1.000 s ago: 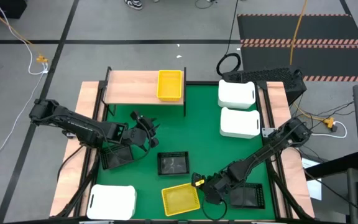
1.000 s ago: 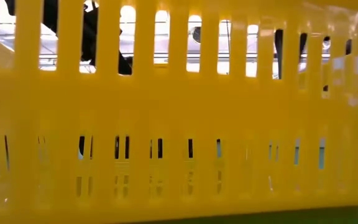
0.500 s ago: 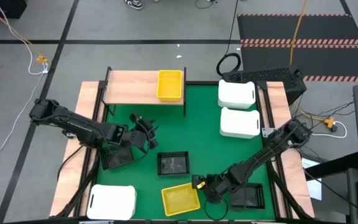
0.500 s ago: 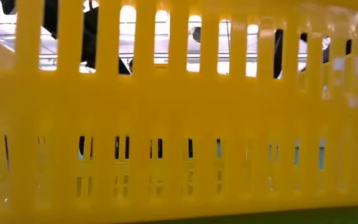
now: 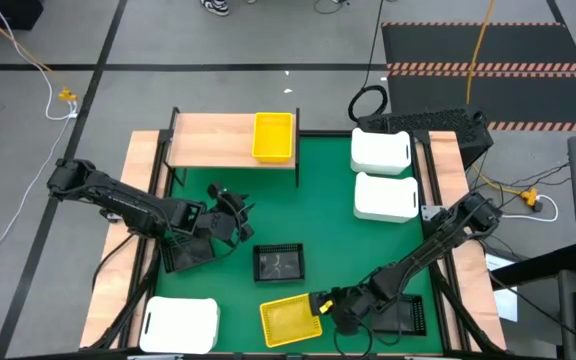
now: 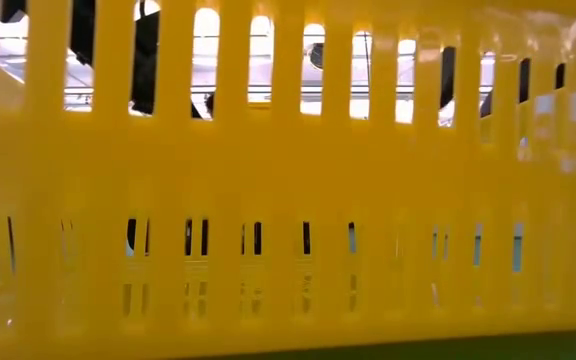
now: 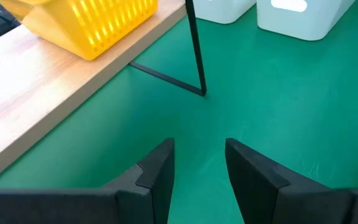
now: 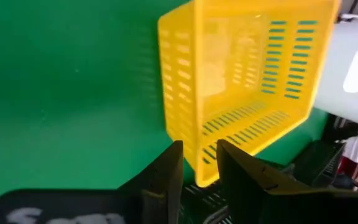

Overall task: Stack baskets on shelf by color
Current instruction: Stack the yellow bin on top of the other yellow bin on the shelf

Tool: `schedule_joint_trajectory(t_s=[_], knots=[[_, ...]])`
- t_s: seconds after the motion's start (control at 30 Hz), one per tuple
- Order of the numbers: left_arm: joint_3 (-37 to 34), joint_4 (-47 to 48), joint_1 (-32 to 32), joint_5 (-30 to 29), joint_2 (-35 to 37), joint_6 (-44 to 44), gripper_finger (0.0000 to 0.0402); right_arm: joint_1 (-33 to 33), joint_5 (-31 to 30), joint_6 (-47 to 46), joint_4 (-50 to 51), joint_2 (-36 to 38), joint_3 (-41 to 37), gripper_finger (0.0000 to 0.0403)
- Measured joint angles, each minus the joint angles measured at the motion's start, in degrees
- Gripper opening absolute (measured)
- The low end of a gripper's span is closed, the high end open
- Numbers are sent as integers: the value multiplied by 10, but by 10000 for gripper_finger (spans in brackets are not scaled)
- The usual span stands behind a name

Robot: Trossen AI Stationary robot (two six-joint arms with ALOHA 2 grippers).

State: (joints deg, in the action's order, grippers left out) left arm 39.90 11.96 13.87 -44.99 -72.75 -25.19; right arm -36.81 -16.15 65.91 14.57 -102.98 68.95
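A yellow basket (image 5: 290,320) sits on the green mat near the near edge; its slotted wall (image 6: 288,200) fills the low view. My right gripper (image 5: 320,303) is part open at that basket's far right corner. Another yellow basket (image 5: 273,137) stands on the light-wood shelf (image 5: 213,140); it also shows in the left wrist view (image 7: 86,22). My left gripper (image 5: 232,213) hovers open over the mat (image 7: 199,165) in front of the shelf, holding nothing. Three black baskets (image 5: 279,263), (image 5: 188,250), (image 5: 400,315) and three white ones (image 5: 381,152), (image 5: 386,197), (image 5: 180,325) rest on the mat. My right gripper (image 8: 200,154) has the yellow basket's wall at its corner (image 8: 201,171) between its two fingers, one finger (image 8: 166,171) on each side of the wall. It comes slanting down from the table's right. The basket's bottom rests on the mat.
The shelf's thin black leg (image 7: 196,50) stands just ahead of my left gripper. A black basket (image 5: 400,315) lies under my right arm. Bare green mat (image 5: 318,200) lies between the shelf and the white baskets. The table's wooden side strips (image 5: 468,280) border the mat.
My right gripper has barely moved, staying at the corner of the yellow basket. The basket itself has stayed where it was.
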Motion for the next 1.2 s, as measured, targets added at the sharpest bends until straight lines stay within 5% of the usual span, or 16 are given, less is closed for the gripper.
schedule_joint_trajectory(t_s=[0.33,0.73,0.93,1.2], knots=[[0,3,0,0,0,-1,145,10,30,23,-70,-26,0,91],[0,5,2,0,0,-2,145,32,137,-112,-62,-26,0,9],[0,5,2,0,0,-2,145,41,142,-143,-62,-26,0,16],[0,10,2,0,0,-2,145,49,227,-207,-61,42,-1,6]])
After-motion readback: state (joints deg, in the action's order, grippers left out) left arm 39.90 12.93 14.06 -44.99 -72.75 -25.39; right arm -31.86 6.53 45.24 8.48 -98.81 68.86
